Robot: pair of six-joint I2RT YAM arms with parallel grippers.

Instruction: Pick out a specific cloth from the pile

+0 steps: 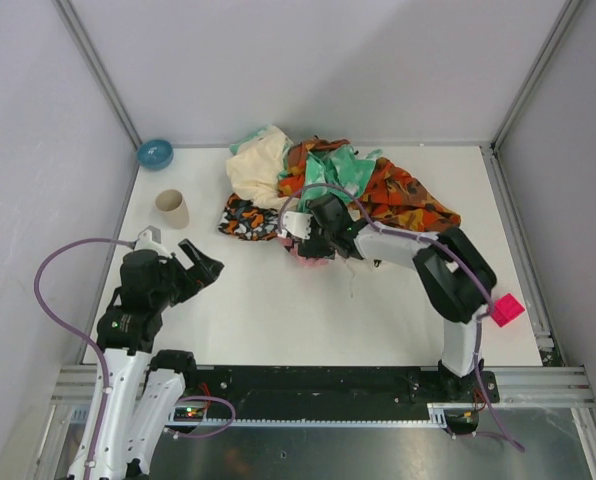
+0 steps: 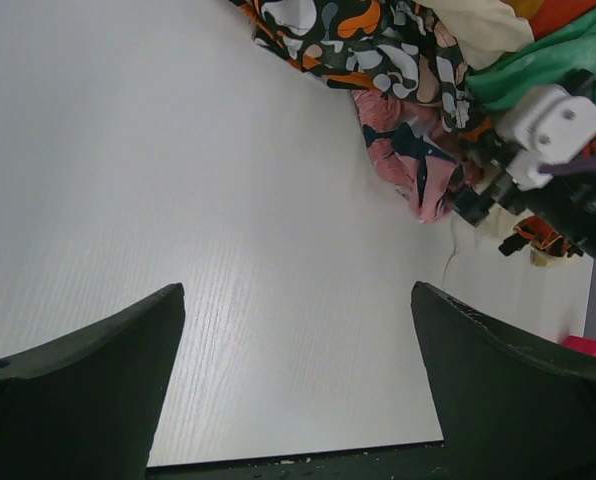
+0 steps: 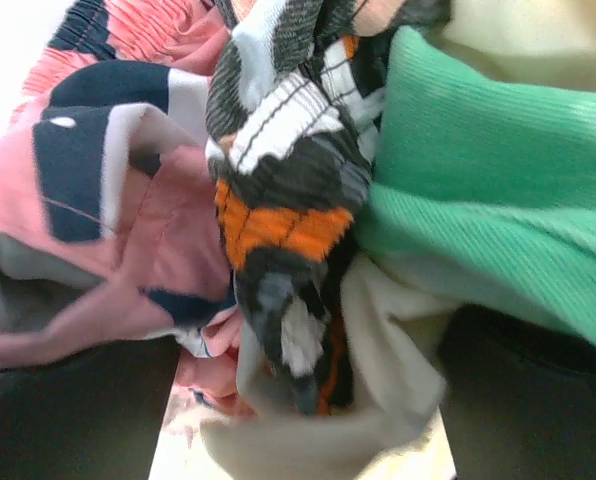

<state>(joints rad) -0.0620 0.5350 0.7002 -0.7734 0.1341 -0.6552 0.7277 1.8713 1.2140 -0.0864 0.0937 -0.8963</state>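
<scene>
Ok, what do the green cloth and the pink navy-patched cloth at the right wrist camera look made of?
The mint-green cloth looks like a matte ribbed knit: fine parallel ridges run across it. The pink cloth with navy patches looks thinner and smoother, matte, with a stitched seam showing; woven or jersey, I cannot tell.

2 black-and-white arms, mauve cables
Left arm [image 1: 138, 300] at 8 o'clock, right arm [image 1: 448, 275] at 4 o'clock: black joints, white links, a mauve cable [image 1: 38, 280] on each. The left gripper [image 2: 298, 290] has 2 dark wedge fingers [image 2: 78, 400]; a white block [image 2: 558, 120] on the right wrist shows 2 screws.
</scene>
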